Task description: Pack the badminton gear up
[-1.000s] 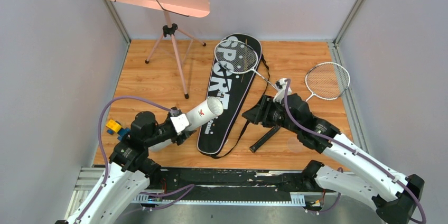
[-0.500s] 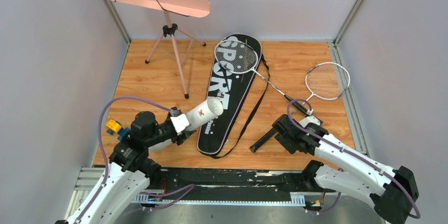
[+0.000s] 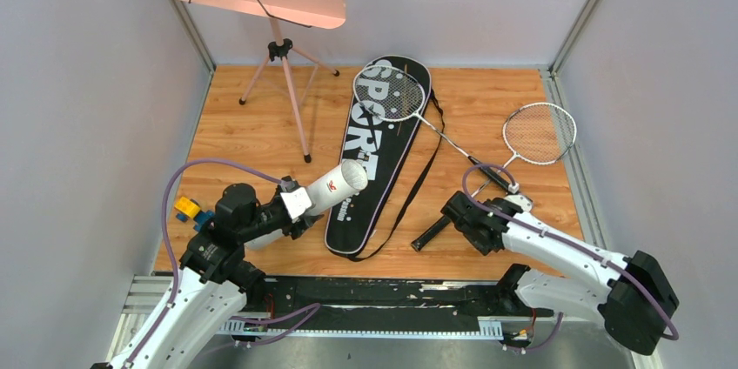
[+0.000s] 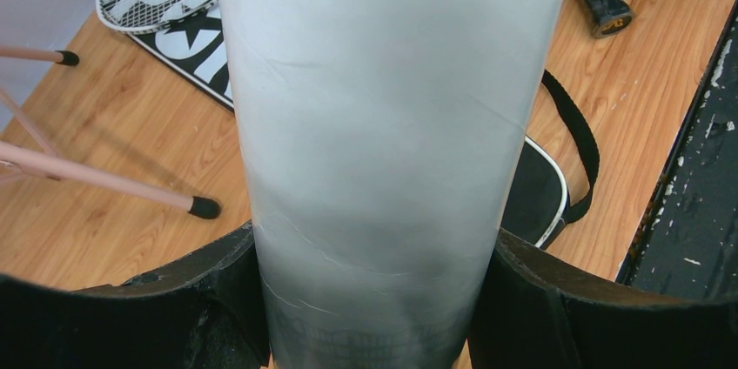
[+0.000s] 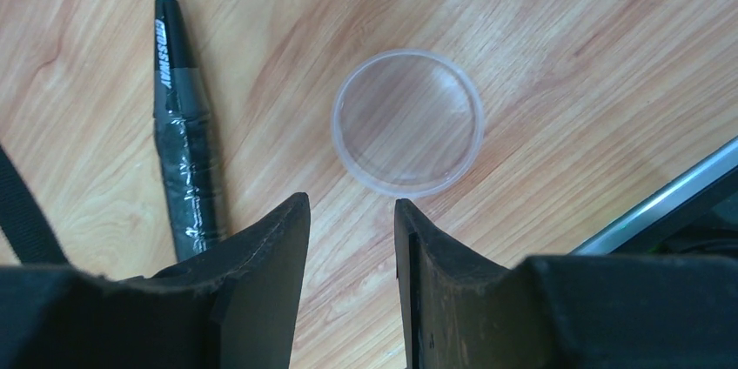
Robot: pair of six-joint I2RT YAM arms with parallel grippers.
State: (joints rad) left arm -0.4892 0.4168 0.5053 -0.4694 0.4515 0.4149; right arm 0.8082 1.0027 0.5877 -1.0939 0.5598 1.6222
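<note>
Your left hand (image 4: pixel 374 256) clamps the tube (image 4: pixel 383 108); your right hand (image 5: pixel 352 212), parted and empty, hangs at 6 o'clock of the clear lid (image 5: pixel 406 121) — thin, light, likely slippery — pinch its rim.

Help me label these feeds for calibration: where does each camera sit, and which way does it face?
Top external: above and behind the arms, looking down at the wooden table; both arms show, with left gripper and right gripper.
Left wrist: on the left arm, looking along the white tube its gripper holds, toward the black bag.
Right wrist: on the right arm, looking down at a clear lid and racket grip; its fingers show.
Shared: top and left wrist both show tube and bag.
</note>
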